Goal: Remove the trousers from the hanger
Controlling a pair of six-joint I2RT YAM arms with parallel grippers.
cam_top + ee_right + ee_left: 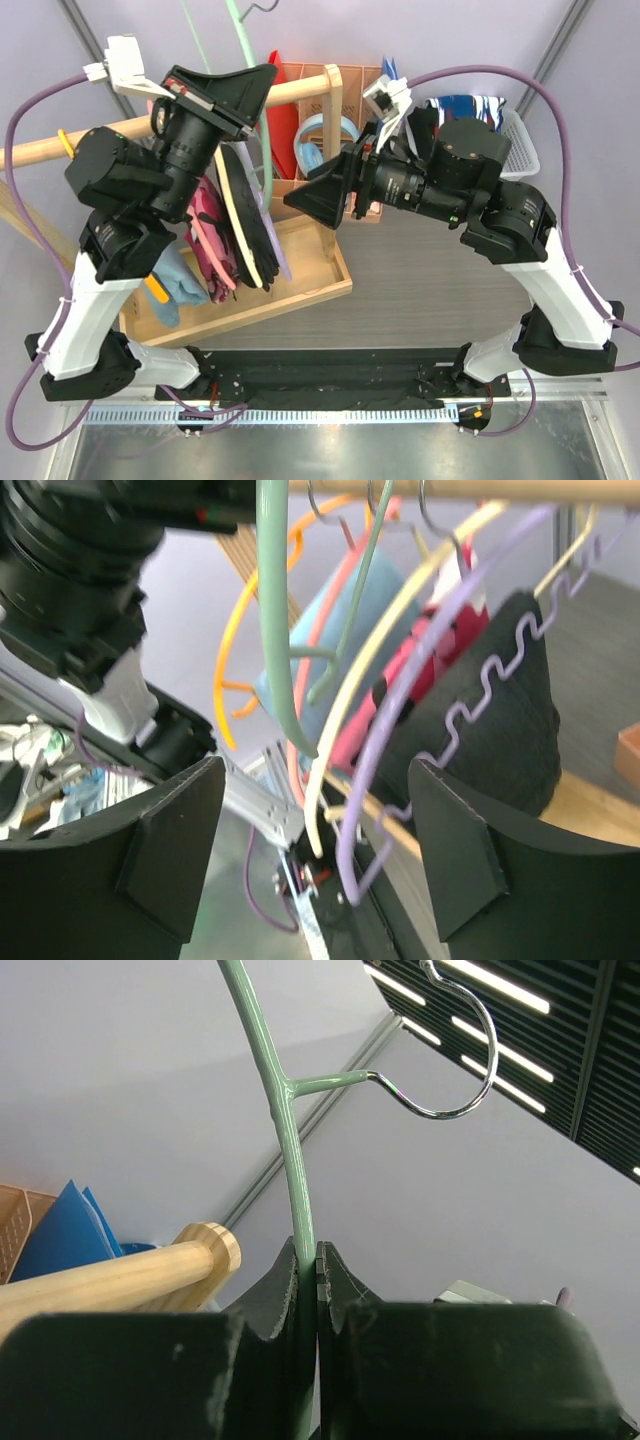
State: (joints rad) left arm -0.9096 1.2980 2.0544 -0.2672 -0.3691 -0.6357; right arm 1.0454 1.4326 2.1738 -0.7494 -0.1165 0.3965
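trousers (pixel 505 730) in plain black hang straight ahead of the right gripper (pixel 318 835), toward its right finger, and its jaws stand spread wide with nothing gripped. crossing in front of them, between the fingers and the cloth, are a purple hanger (pixel 448 725) with a wavy bar, a cream hanger (pixel 385 640) and an orange hanger (pixel 232 650), with a pink garment (pixel 405 695) and light-blue cloth (pixel 325 630) among them. the left gripper (pixel 307 1280) is clenched on the stem of a green hanger (pixel 290 1120) below its chrome hook (pixel 450 1100), with a wooden rail (pixel 120 1275) just beside its left finger.
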